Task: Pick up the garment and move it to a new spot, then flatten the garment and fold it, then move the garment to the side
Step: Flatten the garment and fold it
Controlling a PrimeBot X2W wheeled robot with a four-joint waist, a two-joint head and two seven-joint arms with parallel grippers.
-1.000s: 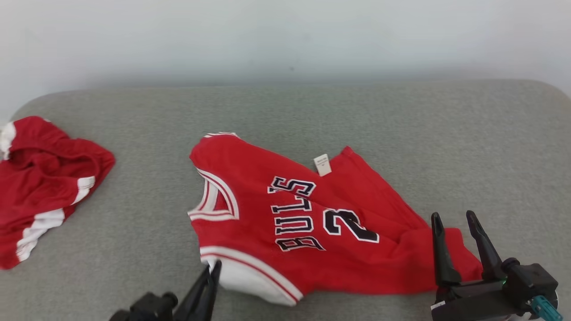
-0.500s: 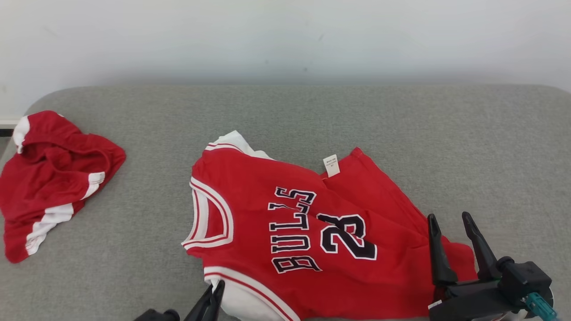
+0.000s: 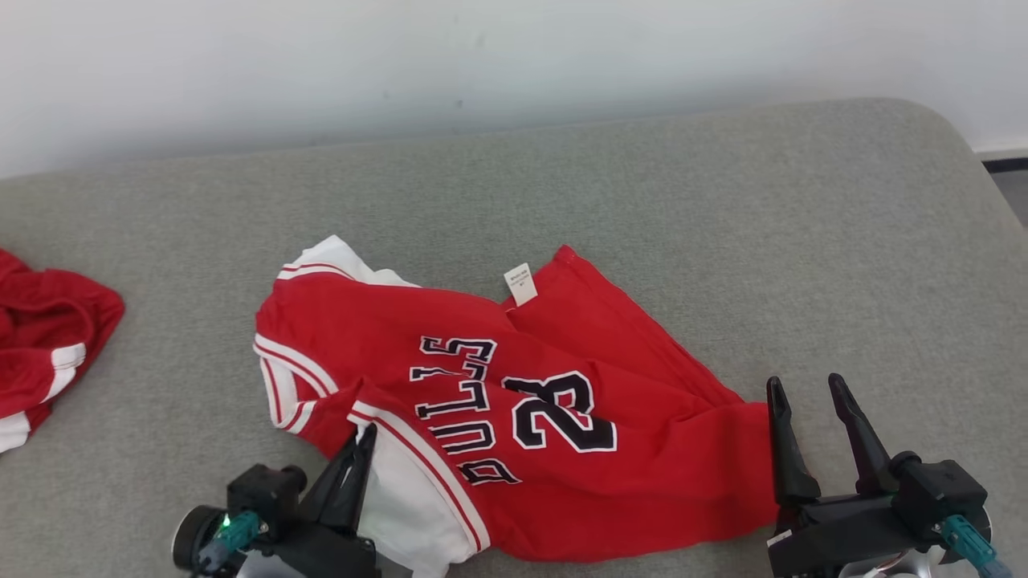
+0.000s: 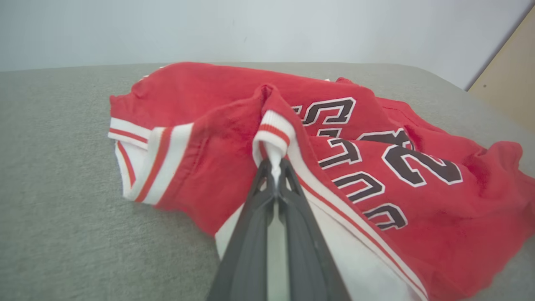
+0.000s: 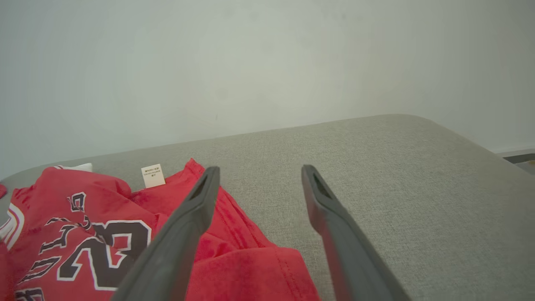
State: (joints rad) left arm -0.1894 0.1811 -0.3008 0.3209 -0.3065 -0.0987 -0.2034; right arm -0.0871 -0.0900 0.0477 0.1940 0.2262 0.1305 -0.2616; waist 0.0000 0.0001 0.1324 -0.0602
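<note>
Pinching striped trim on the jersey, the left claw is clamped; the right claw gapes

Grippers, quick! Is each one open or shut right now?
Left gripper: shut on the red jersey's striped edge.
Right gripper: open, holding nothing.

The other red garment was cut off by the head view's left edge. Print on the jersey's label was too small to read. The left end effector hid part of the jersey's white panel, which ran past the bottom edge.
</note>
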